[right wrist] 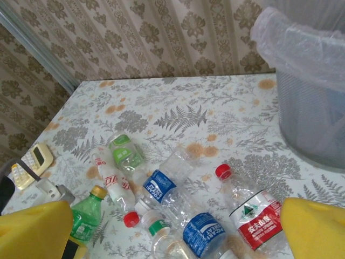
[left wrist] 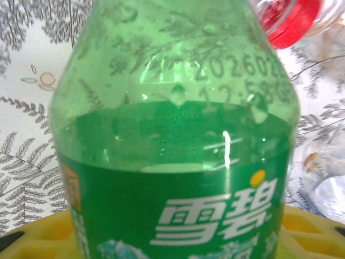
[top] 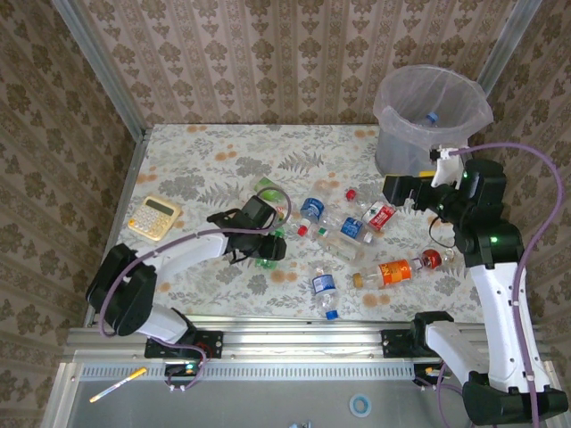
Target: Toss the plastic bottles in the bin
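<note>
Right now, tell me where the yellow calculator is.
In the top view, the calculator lies near the left edge of the table, left of the left hand.

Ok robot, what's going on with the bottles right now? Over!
Left gripper straddling green bottle, grip unconfirmed. Right gripper open, empty, over loose bottles near bin. Red cap close beside green bottle.

Eleven-odd bottles, one bin, one calculator
</note>
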Controlling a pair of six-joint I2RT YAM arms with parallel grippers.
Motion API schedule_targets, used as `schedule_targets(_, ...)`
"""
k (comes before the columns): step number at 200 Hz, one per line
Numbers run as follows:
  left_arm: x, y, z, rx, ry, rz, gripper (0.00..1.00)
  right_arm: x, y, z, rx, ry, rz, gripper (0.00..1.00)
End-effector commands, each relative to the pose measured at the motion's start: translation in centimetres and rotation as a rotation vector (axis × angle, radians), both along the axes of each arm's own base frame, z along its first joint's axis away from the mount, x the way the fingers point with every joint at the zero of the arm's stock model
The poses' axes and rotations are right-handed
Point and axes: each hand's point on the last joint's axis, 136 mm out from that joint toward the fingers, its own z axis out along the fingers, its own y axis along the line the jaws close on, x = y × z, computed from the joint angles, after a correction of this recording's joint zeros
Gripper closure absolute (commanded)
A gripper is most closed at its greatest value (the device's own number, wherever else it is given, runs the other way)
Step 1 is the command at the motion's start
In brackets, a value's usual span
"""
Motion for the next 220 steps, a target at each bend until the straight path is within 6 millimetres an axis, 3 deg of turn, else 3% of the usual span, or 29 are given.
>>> schedule_targets(1, 0.2, -0.5, 1.5, -0.052, -0.075, -0.047, 0.56, 0.0, 1.0, 0.5, 0.063, -0.018, 0.034, 0.00)
schedule_targets(101, -0.4, -2.1, 7.0, -0.241, -0.279, -0.154, 0.60, 0.1, 3.0, -1.9, 0.229, 0.045, 0.101, 0.00)
schedule_targets(146, -1.2, -4.4, 10.4, -0.351, -0.365, -0.264, 0.60, -0.2, 5.5, -3.1, 0.311, 0.085, 0.199, 0.00)
schedule_targets(220, -2.6, -8.7, 13.6, -0.475, -0.414, -0.439, 0.60, -0.4, 9.7, -6.0, 0.343, 0.177, 0.297, 0.02)
